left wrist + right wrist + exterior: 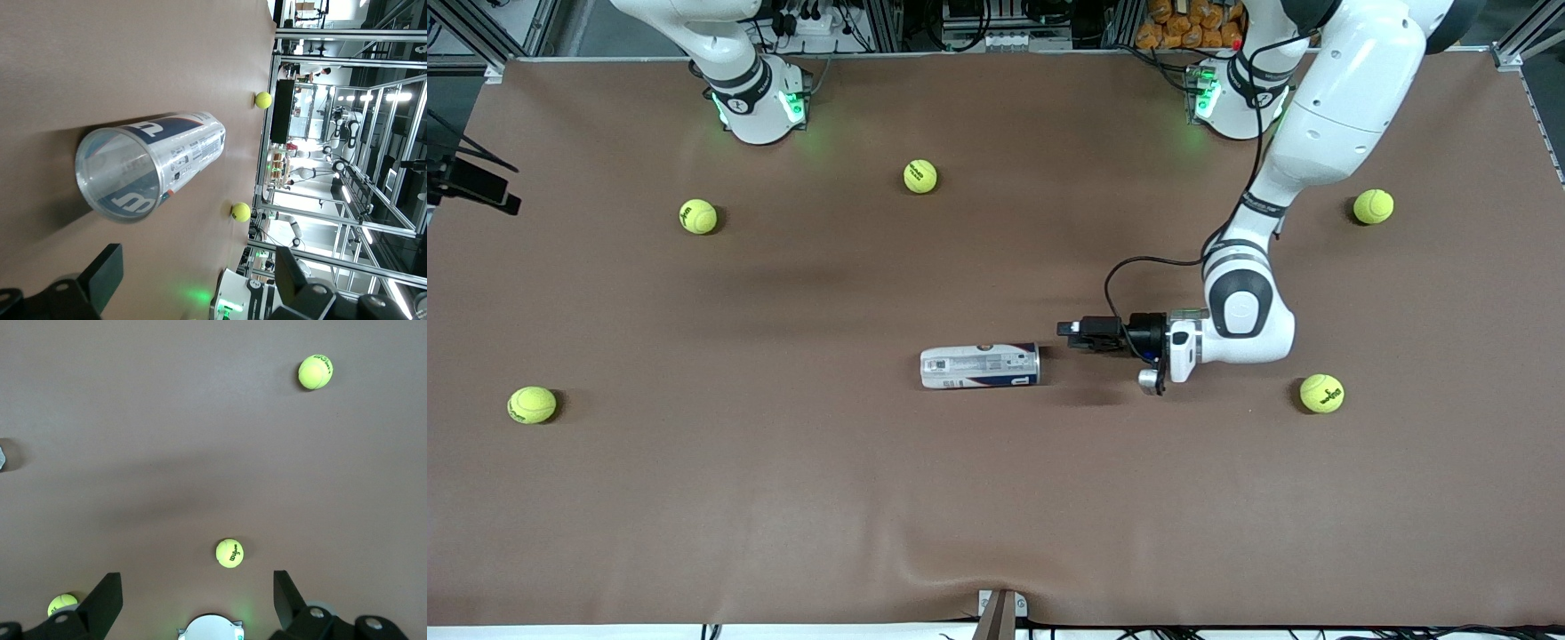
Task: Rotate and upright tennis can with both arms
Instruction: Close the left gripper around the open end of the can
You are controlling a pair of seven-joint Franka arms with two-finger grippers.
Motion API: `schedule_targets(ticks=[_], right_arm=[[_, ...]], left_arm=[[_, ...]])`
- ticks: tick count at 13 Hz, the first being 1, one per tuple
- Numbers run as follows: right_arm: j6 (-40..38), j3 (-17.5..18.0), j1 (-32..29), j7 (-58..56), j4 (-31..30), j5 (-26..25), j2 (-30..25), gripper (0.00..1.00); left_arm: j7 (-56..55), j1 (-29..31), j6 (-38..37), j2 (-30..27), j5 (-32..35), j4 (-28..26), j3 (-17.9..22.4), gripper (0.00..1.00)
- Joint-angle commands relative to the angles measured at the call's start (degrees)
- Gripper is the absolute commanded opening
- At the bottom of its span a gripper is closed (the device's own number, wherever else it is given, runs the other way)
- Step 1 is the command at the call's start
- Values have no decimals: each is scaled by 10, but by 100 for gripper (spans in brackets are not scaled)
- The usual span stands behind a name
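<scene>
The tennis can [980, 366] lies on its side in the middle of the brown table, label up, silver rim toward the left arm's end. In the left wrist view the tennis can [150, 163] shows its clear open mouth. My left gripper [1069, 331] lies level just above the table, a short gap from that rim, pointing at it. Its jaws stand open and empty [197, 277]. My right gripper [198, 597] is at the left edge of the front view. It hangs high over the table by its own base, open and empty.
Several yellow-green tennis balls lie scattered: one [1321, 393] close to the left arm's wrist, one [1373, 206] by the left arm's end, others [920, 176] [698, 216] near the right arm's base [760, 107], one [532, 404] at the right arm's end.
</scene>
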Motion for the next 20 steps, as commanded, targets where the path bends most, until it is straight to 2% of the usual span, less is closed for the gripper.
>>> schedule_targets(ticks=[1, 8, 9, 11, 12, 13, 15, 16, 20], right_arm=[[-8, 4, -21, 5, 7, 2, 0, 100], [31, 8, -12, 13, 8, 6, 9, 100], [37, 8, -6, 13, 8, 11, 9, 100], [44, 8, -4, 14, 8, 14, 10, 100], [44, 8, -4, 14, 7, 20, 11, 100], [44, 8, -4, 14, 7, 20, 12, 100], [45, 8, -4, 14, 8, 24, 14, 100], [44, 8, -4, 13, 8, 23, 14, 100], [42, 8, -5, 13, 8, 22, 14, 100]], left_arm=[[28, -7, 8, 27, -29, 28, 1, 100], [39, -43, 28, 79, -82, 83, 1, 100], [41, -43, 28, 82, -83, 84, 1, 97], [42, -46, 30, 84, -89, 92, 1, 58], [42, -48, 30, 88, -90, 94, 1, 45], [42, -48, 30, 91, -88, 95, 1, 36], [43, -44, 30, 92, -83, 95, 3, 8], [44, -45, 30, 95, -84, 96, 3, 0], [62, -41, 29, 97, -82, 115, 6, 0]])
